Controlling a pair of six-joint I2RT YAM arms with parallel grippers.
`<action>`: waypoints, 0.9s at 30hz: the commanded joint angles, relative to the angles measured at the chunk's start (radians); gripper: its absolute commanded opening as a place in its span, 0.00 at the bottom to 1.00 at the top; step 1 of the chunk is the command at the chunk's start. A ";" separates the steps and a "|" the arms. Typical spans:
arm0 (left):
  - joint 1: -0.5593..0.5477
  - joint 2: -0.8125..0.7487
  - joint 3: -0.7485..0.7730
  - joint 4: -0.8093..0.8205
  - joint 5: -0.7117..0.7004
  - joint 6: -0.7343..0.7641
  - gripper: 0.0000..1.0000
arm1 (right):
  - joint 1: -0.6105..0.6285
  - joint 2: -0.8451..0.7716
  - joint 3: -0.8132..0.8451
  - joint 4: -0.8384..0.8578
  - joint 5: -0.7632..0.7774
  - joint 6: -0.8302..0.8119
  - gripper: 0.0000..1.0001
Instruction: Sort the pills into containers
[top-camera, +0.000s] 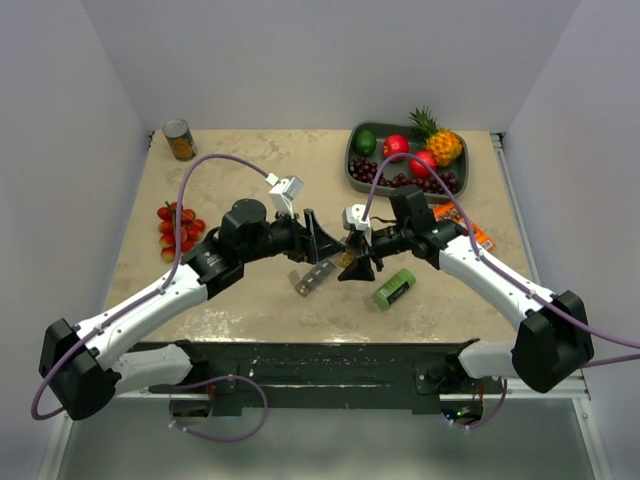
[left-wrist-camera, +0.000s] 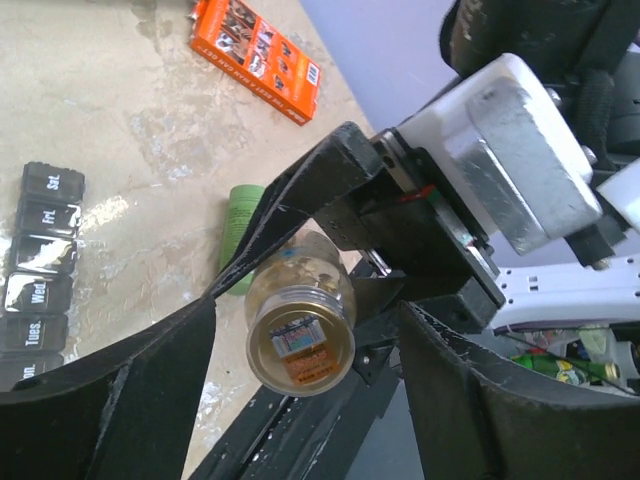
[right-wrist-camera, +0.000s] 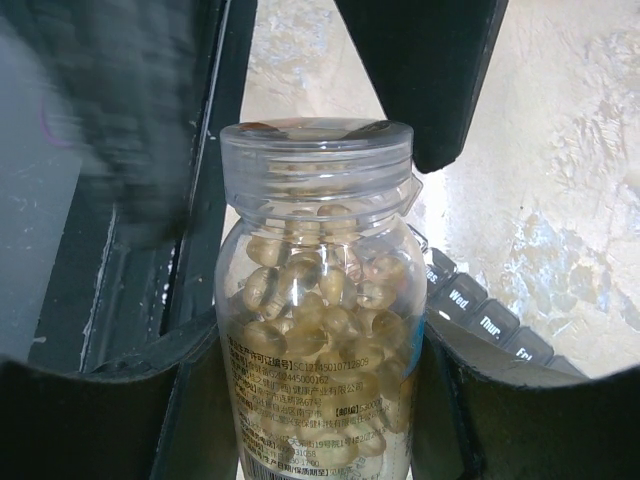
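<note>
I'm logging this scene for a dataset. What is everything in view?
Bottle: one, clear, between the fingers
Pills: many, amber, inside the bottle
Organiser: one, dark grey, on the table centre
Cylinder: one, green, beside the right arm
Packet: one, orange, table right
Can: one, orange label, far left corner
Tomatoes: cluster, red, table left
Tray: one, dark, far right
Fruit: several, mixed colours, in the tray
Table: one, beige
Left fingers: two, black, open
Right fingers: two, black, gripping the bottle
</note>
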 joint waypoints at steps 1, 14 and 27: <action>-0.009 0.015 0.041 -0.014 -0.044 -0.003 0.73 | -0.003 -0.021 0.030 0.039 0.008 0.014 0.02; -0.012 0.027 0.033 0.009 0.126 0.242 0.26 | -0.003 -0.021 0.029 0.043 -0.015 0.021 0.02; -0.010 -0.028 -0.040 0.252 0.210 0.748 0.78 | -0.003 -0.021 0.026 0.023 -0.043 -0.012 0.02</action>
